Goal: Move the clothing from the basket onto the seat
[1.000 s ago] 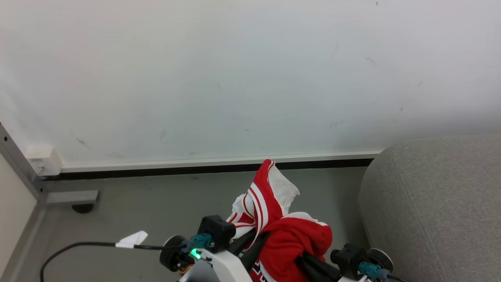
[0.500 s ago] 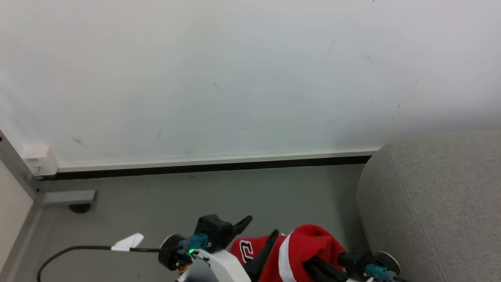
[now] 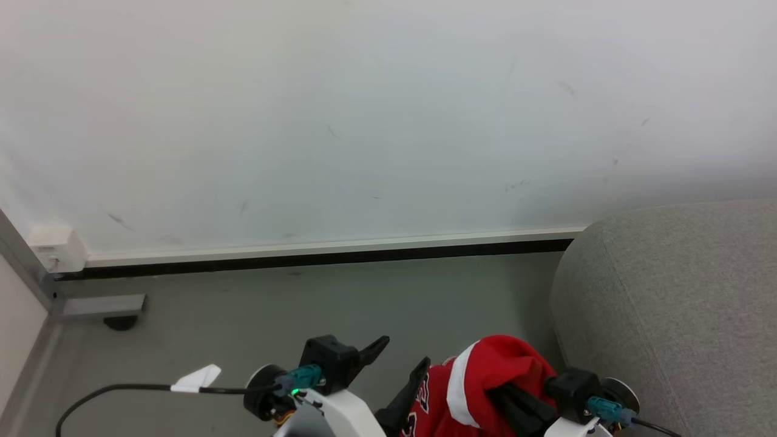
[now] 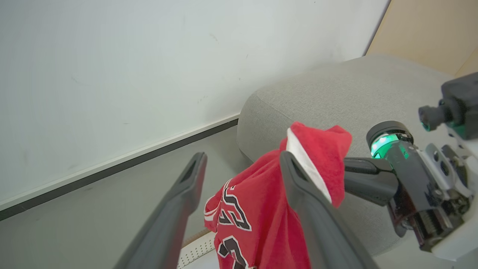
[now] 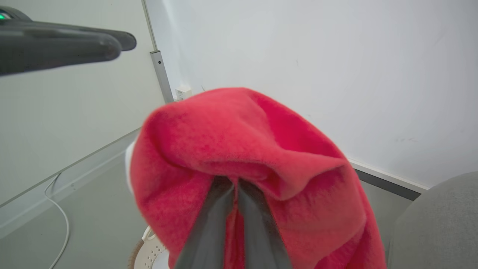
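At the right gripper [image 5: 235,185]: pinched tight on a fold of the jersey [image 5: 246,149]. Holds it up in the air, just beside the seat [image 5: 440,224], not on it yet. At the left gripper [image 4: 242,160]: wide open, holding nothing, close by the jersey on the side away from the seat. Down below, a bit of the basket [image 4: 196,252], near the foot of the seat. Looks soft, light and floppy; hangs and folds, likely won't break. Best to grab a thick bunch or the striped edge, not one thin layer. Might slip loose or snag on the basket.
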`<state>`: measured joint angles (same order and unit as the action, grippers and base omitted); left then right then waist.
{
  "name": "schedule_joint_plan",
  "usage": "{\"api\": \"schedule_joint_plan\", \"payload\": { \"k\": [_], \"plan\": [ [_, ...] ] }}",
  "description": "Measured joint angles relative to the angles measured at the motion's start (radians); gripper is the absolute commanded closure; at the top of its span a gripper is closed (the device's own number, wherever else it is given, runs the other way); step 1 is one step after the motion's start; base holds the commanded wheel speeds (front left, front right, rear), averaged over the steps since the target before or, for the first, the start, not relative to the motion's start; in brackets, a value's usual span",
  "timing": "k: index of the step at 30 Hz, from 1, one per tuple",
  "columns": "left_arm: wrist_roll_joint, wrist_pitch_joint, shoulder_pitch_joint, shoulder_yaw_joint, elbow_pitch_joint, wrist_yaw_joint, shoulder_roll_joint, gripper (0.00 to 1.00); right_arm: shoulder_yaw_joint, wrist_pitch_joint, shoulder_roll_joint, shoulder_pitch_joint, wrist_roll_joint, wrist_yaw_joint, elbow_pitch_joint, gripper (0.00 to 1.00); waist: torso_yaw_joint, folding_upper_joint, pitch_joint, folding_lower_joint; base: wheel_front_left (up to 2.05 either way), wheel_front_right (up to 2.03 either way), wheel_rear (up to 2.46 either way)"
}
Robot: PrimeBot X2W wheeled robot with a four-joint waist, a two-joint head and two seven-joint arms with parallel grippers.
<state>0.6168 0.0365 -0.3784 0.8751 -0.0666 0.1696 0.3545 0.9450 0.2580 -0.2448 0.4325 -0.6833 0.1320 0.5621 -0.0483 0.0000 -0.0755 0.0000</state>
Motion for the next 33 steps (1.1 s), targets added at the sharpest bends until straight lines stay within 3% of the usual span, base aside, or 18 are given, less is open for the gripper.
{"api": "schedule_joint_plan", "payload": {
  "k": [18,33],
  "plan": [
    [0.0,-0.01,0.006,0.008,-0.011,0.004,0.007,0.0,-0.066,0.0,-0.014,0.014,0.024,0.0,-0.033,1.0,0.005,0.0,-0.007,0.0,0.0,0.0,0.0],
    [0.001,-0.017,0.01,0.015,0.003,0.008,0.007,0.0,-0.156,0.0,-0.088,0.047,0.068,0.0,-0.13,1.0,-0.112,0.0001,-0.002,0.0,0.0,0.0,0.0]
  ]
}}
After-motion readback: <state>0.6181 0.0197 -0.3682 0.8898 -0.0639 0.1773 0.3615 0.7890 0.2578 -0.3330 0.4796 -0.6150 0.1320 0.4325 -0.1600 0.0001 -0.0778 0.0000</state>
